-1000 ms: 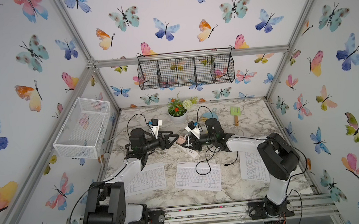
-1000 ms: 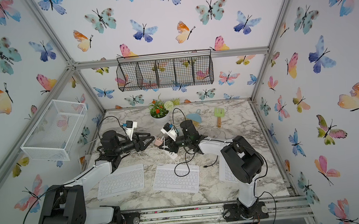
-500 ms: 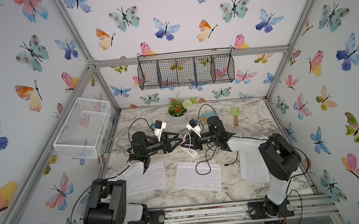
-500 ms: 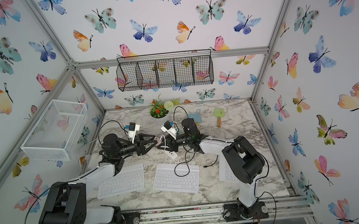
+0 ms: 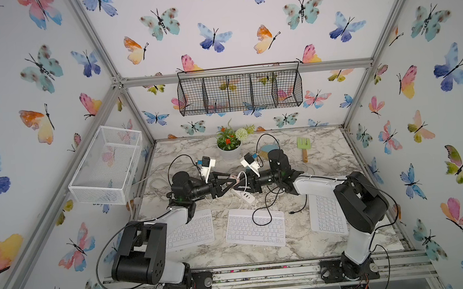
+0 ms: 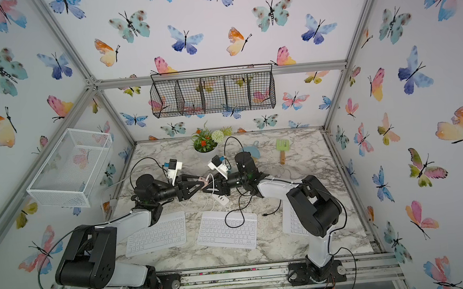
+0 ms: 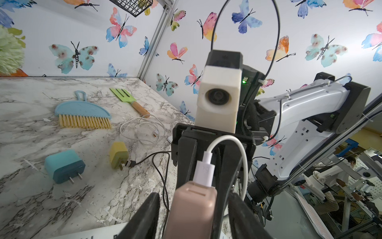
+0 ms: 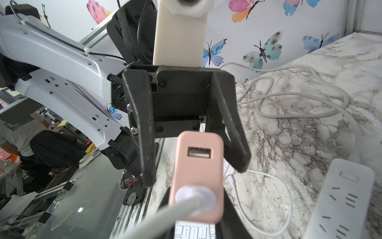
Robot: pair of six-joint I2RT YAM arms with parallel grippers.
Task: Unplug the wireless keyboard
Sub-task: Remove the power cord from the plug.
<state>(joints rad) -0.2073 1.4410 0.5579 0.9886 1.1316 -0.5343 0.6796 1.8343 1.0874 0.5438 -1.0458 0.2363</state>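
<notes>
Both grippers meet above the middle of the table. A pink charger (image 5: 233, 176) (image 7: 192, 207) (image 8: 199, 165) hangs between them, with a white cable plug (image 7: 204, 171) (image 8: 194, 196) pushed into one end. My right gripper (image 5: 241, 182) (image 8: 196, 207) is shut on the charger at the plug end. My left gripper (image 5: 233, 180) (image 7: 193, 198) straddles the other end, its fingers (image 8: 144, 144) still apart from the charger's sides. Three white keyboards lie at the front: left (image 5: 189, 230), middle (image 5: 255, 228) and right (image 5: 327, 213).
A white power strip (image 5: 244, 195) (image 8: 341, 196) lies under the grippers among white cables. A black cable (image 5: 261, 213) loops over the middle keyboard. A blue charger (image 7: 64, 165), yellow charger (image 7: 118, 154), brush (image 7: 82, 113), green fork (image 7: 126, 97) and plant pot (image 5: 229, 145) sit behind.
My left gripper has moved right to the pink charger and its jaws have narrowed round it. The right gripper has kept its hold and barely moved.
</notes>
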